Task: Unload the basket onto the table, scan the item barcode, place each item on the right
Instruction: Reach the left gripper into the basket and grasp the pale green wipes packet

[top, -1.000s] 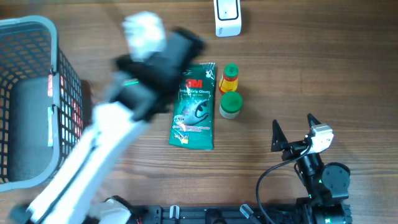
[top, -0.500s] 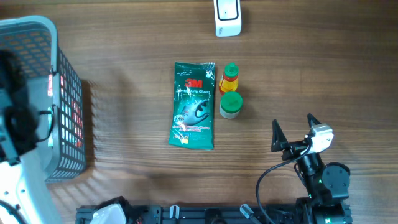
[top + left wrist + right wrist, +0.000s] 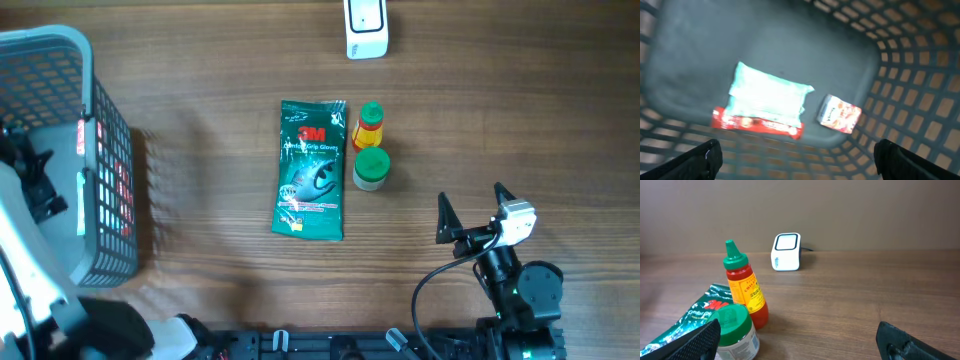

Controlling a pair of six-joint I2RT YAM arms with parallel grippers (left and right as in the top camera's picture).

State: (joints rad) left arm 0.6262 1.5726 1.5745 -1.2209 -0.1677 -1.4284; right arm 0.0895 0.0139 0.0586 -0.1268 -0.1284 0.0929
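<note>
Inside the grey basket (image 3: 910, 90), below the wide-open, empty left gripper (image 3: 796, 150), a pale teal packet (image 3: 770, 97) lies partly over a red bar (image 3: 755, 125), with a small carton (image 3: 839, 114) just beside them. Mid-table lies a green glove pack (image 3: 312, 170), with a red sauce bottle (image 3: 369, 126) and a green-lidded jar (image 3: 371, 168) just beside it. The white scanner (image 3: 366, 28) stands at the far edge. The right gripper (image 3: 470, 195) is open and empty.
</note>
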